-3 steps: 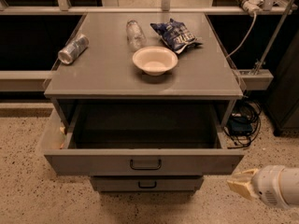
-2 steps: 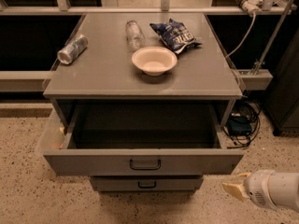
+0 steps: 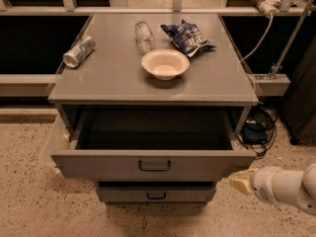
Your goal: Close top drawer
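Observation:
The top drawer (image 3: 153, 164) of the grey cabinet is pulled out toward me, its dark inside empty. Its wide front panel has a small black loop handle (image 3: 154, 166) at the centre. My gripper (image 3: 240, 180) enters from the lower right on a white arm. Its pale tip sits just below and beside the right end of the drawer's front panel. Whether it touches the panel I cannot tell.
A lower drawer front (image 3: 156, 194) sits shut beneath. On the cabinet top (image 3: 108, 78) lie a white bowl (image 3: 165, 63), a clear bottle (image 3: 144, 36), a blue chip bag (image 3: 187, 37) and a can (image 3: 79, 52). Cables and a black box (image 3: 255, 131) lie on the floor at right.
My gripper has moved left along the floor level, toward the right corner of the open drawer's front. The drawer has slid in a little.

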Controlling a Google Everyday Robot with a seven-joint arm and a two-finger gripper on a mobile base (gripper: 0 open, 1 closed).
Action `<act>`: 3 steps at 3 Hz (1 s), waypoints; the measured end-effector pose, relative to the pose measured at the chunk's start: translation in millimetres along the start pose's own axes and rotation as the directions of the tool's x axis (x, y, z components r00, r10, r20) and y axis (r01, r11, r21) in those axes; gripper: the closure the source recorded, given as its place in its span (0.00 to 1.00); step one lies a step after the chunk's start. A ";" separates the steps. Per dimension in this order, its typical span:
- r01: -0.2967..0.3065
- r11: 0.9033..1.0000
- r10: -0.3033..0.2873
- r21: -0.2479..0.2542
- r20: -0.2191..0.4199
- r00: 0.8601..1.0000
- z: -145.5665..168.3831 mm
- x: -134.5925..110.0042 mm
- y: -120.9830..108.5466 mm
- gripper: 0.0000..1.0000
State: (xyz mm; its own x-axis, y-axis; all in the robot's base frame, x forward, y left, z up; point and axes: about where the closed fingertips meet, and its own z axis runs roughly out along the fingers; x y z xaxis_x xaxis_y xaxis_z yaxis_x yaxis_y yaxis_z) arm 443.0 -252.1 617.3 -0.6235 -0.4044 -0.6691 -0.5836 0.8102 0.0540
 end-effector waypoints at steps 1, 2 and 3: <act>0.029 1.000 -0.028 -0.011 0.077 0.997 7.7 -23.8 -1.2 1.00; 0.060 0.998 -0.049 -0.035 0.273 0.961 21.2 -67.5 -10.2 1.00; 0.111 0.992 -0.082 -0.054 0.391 0.917 37.8 -100.2 -5.5 1.00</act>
State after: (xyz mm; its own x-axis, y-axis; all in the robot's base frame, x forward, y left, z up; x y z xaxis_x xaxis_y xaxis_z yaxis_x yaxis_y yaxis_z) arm 528.3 -200.0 655.9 -0.3206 -0.2711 -0.9076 -0.6766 0.7361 0.0192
